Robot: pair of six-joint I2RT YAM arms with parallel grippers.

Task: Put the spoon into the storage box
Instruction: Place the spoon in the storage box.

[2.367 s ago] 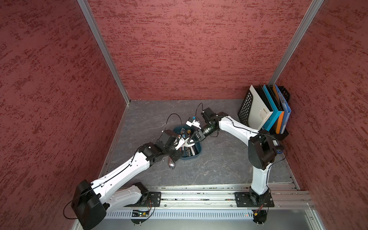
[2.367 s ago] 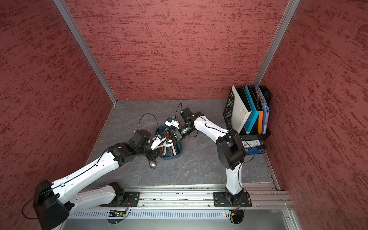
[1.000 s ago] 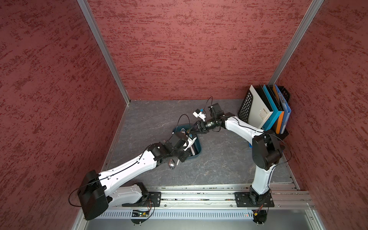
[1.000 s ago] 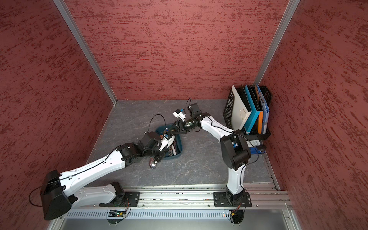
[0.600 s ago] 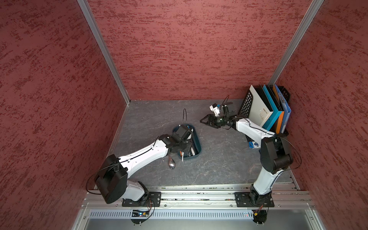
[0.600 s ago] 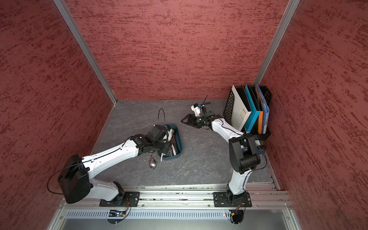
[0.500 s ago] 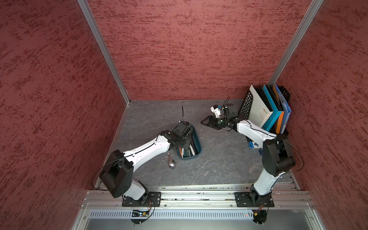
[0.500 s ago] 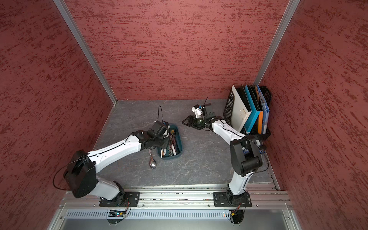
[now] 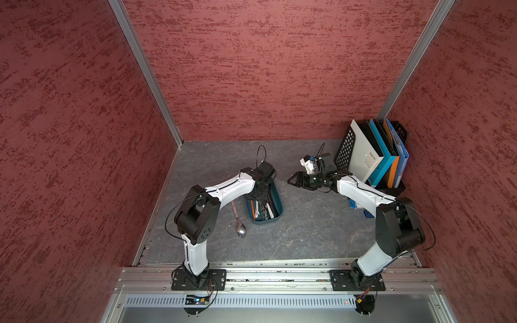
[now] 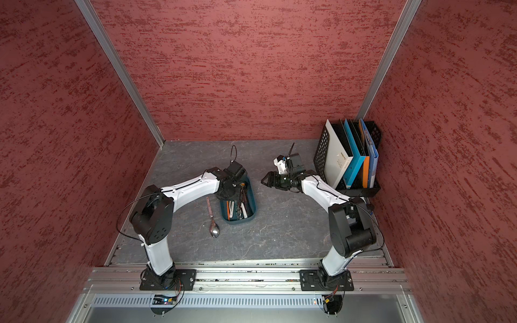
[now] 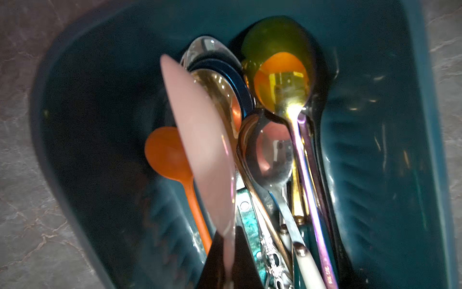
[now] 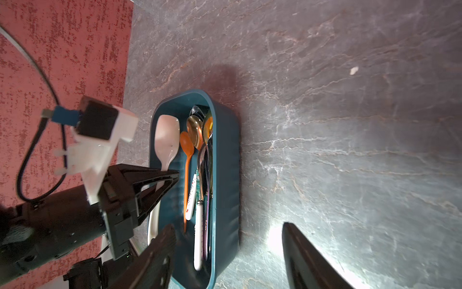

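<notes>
- The grey marbled tabletop (image 9: 307,232) is carrying everything, walled in red on three sides.
- The dark teal storage box (image 9: 280,205) is sitting on it near the middle, its long sides running front to back.
- A metal spoon (image 9: 240,230) is lying flat on the bare surface just beside the box's left side, bowl toward the front.
- A black mesh file rack (image 9: 343,149) is standing in the back right corner.
- Something small and blue (image 9: 353,204) is lying by the rack; it is too small to identify.
</notes>
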